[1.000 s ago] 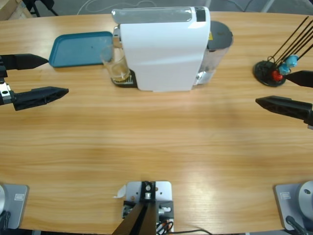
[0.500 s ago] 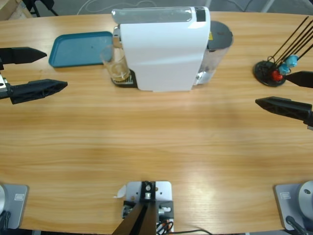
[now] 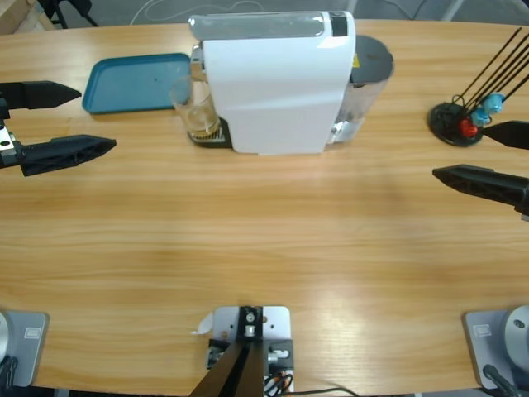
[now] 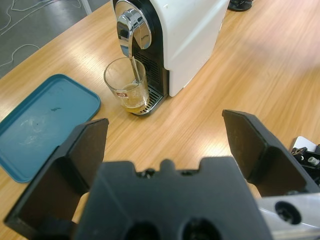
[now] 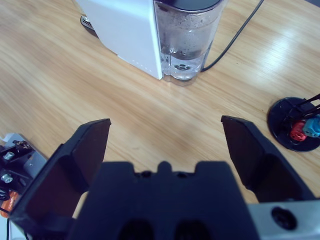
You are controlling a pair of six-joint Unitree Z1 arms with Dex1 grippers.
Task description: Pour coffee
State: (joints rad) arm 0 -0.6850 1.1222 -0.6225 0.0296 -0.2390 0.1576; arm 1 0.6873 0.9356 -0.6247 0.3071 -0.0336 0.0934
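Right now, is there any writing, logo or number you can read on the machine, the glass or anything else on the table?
Glass: a small red and white label on its side, too small to read.
Coffee machine: a small yellow sticker by the water tank, not readable.
Blue tray: no text.
No other text is readable.

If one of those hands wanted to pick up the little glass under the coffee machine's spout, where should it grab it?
Probably around the glass's bare side wall, about mid-height, coming in level from the tray side. The glass stands upright on the drip grille with the spout above its rim and the white machine behind, so top and back are blocked. The left hand faces it, jaws open, so it suits best.
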